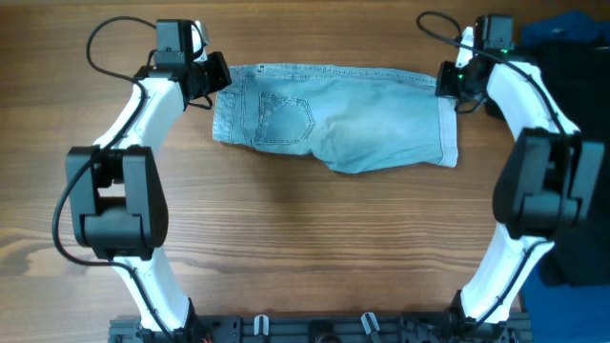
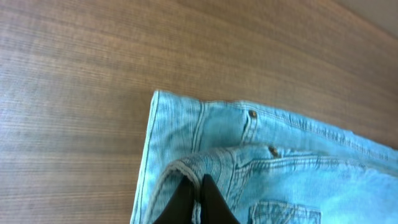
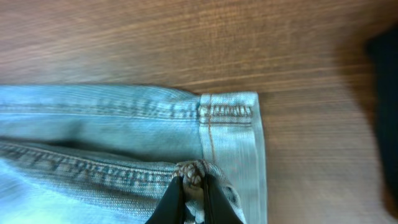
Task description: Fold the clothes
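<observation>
Left gripper [image 2: 198, 199] pinched shut on waistband [image 2: 211, 160] fold of denim shorts [image 1: 362, 129]. Right gripper [image 3: 194, 198] shut on hem [image 3: 230, 115] edge. Shorts partly lifted off table [image 1: 286, 238], spanning between my jaws. Risk: shallow pinch holds top layer only; on lift cloth slips, fold skews.
</observation>
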